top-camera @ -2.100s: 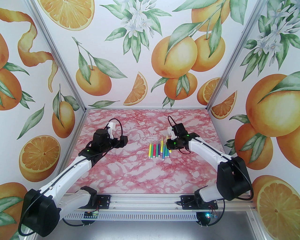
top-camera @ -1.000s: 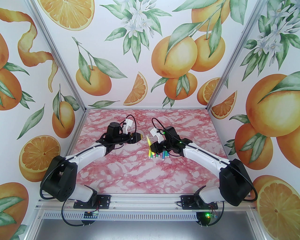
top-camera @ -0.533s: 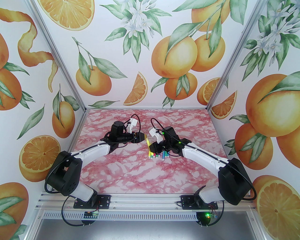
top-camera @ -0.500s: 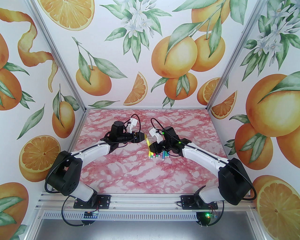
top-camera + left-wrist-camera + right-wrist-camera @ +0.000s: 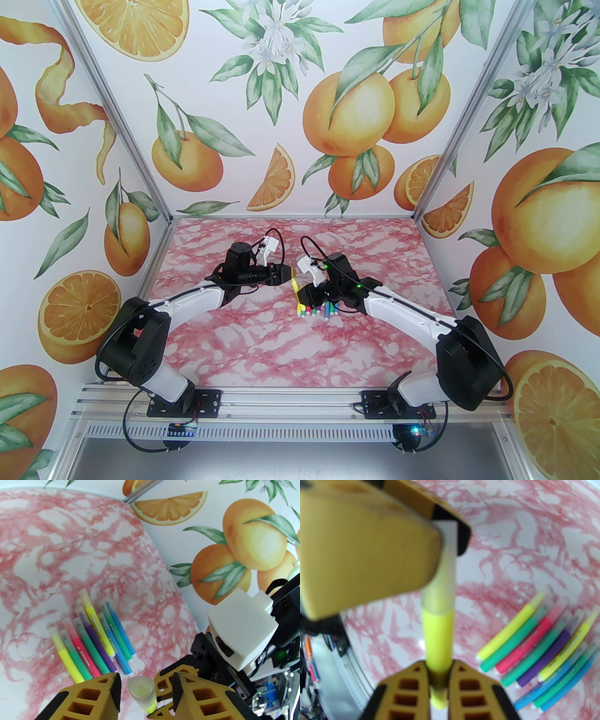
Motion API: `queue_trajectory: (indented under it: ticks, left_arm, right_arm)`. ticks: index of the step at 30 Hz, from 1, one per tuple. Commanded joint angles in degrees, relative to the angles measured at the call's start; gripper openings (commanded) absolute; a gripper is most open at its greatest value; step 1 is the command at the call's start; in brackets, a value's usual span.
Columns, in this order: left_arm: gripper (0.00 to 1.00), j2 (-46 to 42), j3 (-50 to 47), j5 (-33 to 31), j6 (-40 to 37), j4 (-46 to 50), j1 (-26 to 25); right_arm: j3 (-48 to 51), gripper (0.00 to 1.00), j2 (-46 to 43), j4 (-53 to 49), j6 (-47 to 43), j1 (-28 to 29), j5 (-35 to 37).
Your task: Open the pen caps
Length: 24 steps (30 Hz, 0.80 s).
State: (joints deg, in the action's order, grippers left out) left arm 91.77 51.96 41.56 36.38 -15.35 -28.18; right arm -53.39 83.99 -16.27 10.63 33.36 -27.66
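Clamping the yellow pen (image 5: 438, 632) in the right gripper (image 5: 439, 665); straddling its cap (image 5: 141, 692) with the left gripper (image 5: 146, 679), jaws apart. Could pinch off-centre and slip, or tug the pen loose.

A counter (image 5: 262, 356) covered in a pink-and-white marble pattern is enclosed on three sides by walls (image 5: 290, 93) papered with oranges, orange slices, green leaves and white blossoms. Silver metal posts (image 5: 113, 108) are seen rising at the two far corners. An aluminium rail (image 5: 290, 407) is fixed along the near edge, with a grey metal surface (image 5: 300, 461) lying below it.
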Motion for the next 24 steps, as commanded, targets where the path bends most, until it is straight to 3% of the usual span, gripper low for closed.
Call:
queue_trajectory:
  ticks: [1,24]
  left_arm:
    - [0.33,0.7,1.9,1.3,0.4,-2.5,-0.3]
    - [0.19,0.8,2.0,1.5,0.8,-2.5,-0.4]
  right_arm:
    - [0.7,0.00,-2.1,1.6,0.0,0.4,-0.4]
    - [1.1,0.00,-3.4,2.6,-0.6,0.3,0.8]
